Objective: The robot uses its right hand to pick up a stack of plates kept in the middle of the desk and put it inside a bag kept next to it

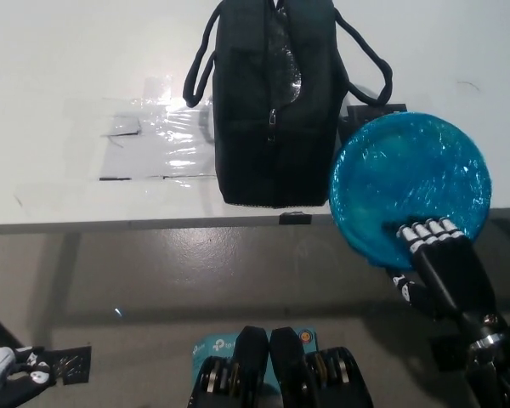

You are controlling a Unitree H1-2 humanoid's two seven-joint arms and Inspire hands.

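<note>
The stack of blue plates (412, 183), wrapped in shiny film, now tilts up at the table's front right edge. My black right hand (429, 255) grips its near rim, fingers over the top and thumb underneath. The black bag (274, 102) stands just left of the plates, its top zip partly open and its handles spread to both sides. My white left hand (8, 378) rests low at the picture's lower left, partly cut off by the frame.
The white table (76, 68) carries a patch of clear tape (157, 140) left of the bag. A small black marker (378, 115) lies behind the plates. Below the table edge is grey floor with a black marker (68, 364).
</note>
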